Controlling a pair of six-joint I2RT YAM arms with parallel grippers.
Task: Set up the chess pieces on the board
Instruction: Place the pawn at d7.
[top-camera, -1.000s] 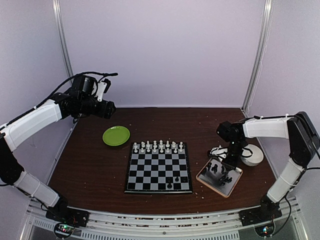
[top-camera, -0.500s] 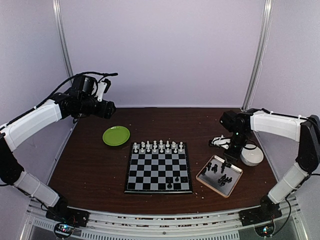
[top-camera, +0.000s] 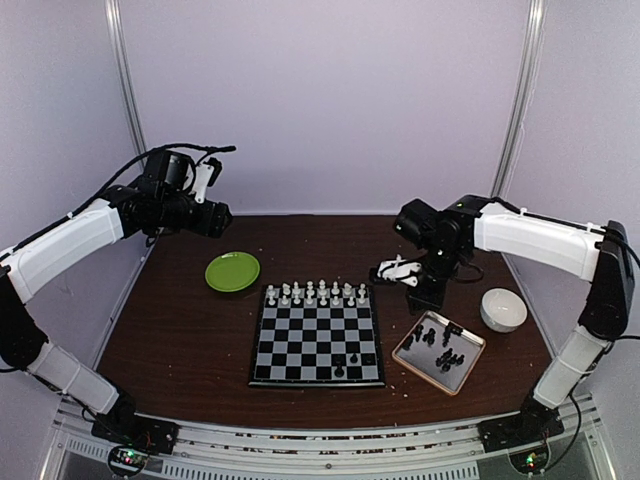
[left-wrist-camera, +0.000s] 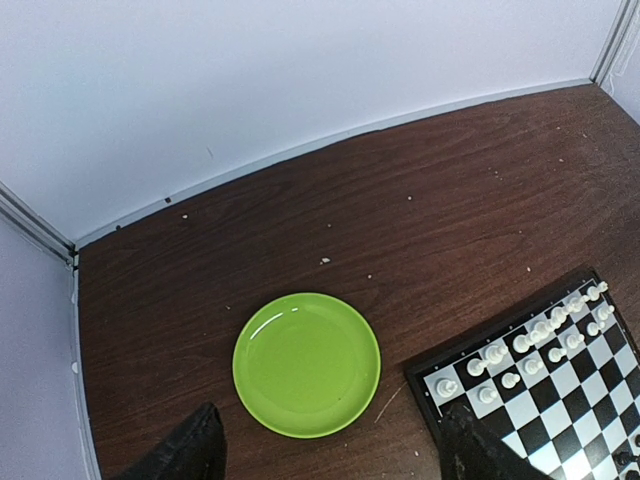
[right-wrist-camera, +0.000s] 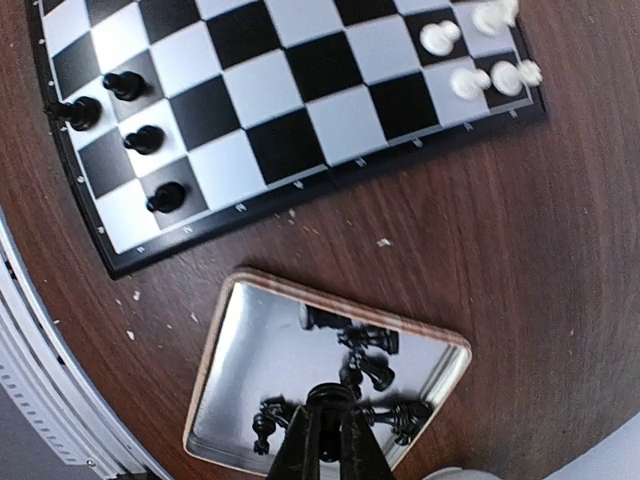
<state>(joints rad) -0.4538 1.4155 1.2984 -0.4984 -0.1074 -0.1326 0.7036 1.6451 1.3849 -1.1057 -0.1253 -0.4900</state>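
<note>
Our right gripper (right-wrist-camera: 325, 405) hangs by the tray (right-wrist-camera: 250, 360) right of the board (right-wrist-camera: 290, 110), fingers pressed together; we cannot tell whether they pinch a piece. Any slip could topple the board's near-right black pieces (right-wrist-camera: 145, 138).

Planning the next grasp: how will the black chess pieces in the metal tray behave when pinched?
Tiny black chess pieces look light, likely easy lifting. Several lie tipped on the shiny tan-rimmed metal tray, so nudges may roll or slide them.

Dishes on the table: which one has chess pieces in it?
The tan-rimmed metal tray right of the board, with black pieces lying in it. The green plate is bare, and the white bowl shows none.
</note>
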